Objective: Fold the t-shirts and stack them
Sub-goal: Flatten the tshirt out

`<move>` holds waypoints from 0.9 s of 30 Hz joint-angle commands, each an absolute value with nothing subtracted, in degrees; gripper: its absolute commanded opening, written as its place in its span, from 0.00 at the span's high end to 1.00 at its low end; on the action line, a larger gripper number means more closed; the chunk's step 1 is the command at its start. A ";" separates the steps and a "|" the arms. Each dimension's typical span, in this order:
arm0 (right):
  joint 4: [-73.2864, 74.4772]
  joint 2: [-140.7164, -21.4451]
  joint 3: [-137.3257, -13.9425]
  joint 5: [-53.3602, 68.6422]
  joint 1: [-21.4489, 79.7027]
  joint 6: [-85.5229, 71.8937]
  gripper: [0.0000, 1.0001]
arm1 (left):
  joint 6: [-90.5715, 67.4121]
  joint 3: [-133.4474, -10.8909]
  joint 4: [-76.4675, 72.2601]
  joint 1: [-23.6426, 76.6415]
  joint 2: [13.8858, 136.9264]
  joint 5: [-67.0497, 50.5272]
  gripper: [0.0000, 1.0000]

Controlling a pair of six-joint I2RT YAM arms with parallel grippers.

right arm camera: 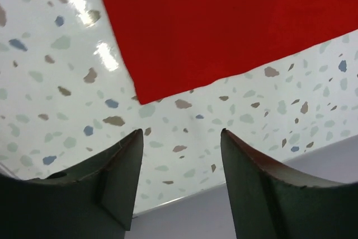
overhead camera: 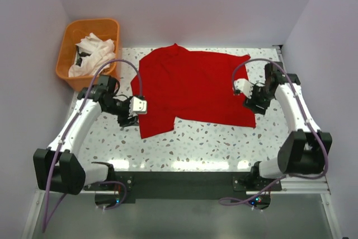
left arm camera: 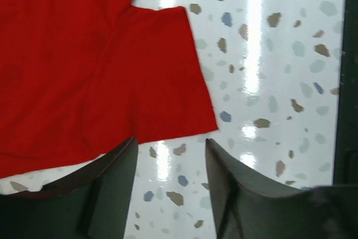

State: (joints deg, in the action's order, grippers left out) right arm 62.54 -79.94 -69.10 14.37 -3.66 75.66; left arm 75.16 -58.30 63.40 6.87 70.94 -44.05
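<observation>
On the speckled table (overhead camera: 212, 144), the red t-shirt (overhead camera: 193, 85) lies spread flat between the arms; white t-shirts (overhead camera: 95, 51) sit crumpled in the orange basket (overhead camera: 62, 62). Both the left claw (left arm camera: 170, 149) and right claw (right arm camera: 182, 138) gape wide and empty, each just off a shirt corner. The cloth is likely light and limp, best pinched at corners

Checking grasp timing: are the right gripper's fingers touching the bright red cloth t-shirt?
Apart. Right wrist view shows bare speckled tabletop between the open fingers and the bright red cloth t-shirt.
</observation>
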 commanded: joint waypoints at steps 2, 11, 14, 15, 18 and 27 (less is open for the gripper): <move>61.09 -90.95 -77.50 14.77 -3.69 60.75 0.51 | 56.21 -60.64 43.80 11.77 77.95 -38.87 0.49; 53.18 -105.19 -81.57 9.50 -1.67 47.73 0.61 | 43.67 -66.89 30.50 14.94 95.88 -24.27 0.52; 50.55 -106.95 -79.29 6.52 -1.06 47.46 0.62 | 46.22 -64.34 29.62 15.20 98.43 -21.71 0.53; 49.93 -107.48 -78.67 5.81 -0.97 47.55 0.62 | 46.32 -63.55 29.01 15.38 98.87 -20.23 0.53; 48.26 -108.89 -76.47 3.26 -0.88 47.63 0.63 | 47.11 -60.83 30.14 16.26 99.58 -18.20 0.58; 48.59 -102.24 -63.47 -2.02 -0.97 56.31 0.66 | 51.33 -48.52 43.12 30.65 89.23 -16.68 0.63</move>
